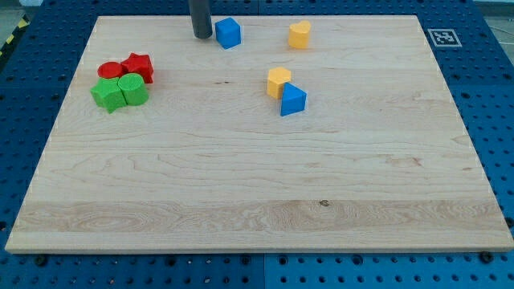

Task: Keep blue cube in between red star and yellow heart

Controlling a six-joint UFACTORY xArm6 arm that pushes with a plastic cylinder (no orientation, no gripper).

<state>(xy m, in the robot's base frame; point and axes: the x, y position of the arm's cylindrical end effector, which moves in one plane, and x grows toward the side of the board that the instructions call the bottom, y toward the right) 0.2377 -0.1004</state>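
While the blue cube sits near the board's top edge, my tip stands just beside it on the view's left; no pincer exists to judge. Well apart at left sits the red star. The yellow block near the top edge is the heart.

Dark grey tip. Just beside it, toward the view's right, blue cube; farther right, yellow block. Below-right of the tip, another yellow block touching a blue wedge-like block. Below-left of the tip, red star, red round block, two green blocks. Pale wood-grain board; blue perforated table.
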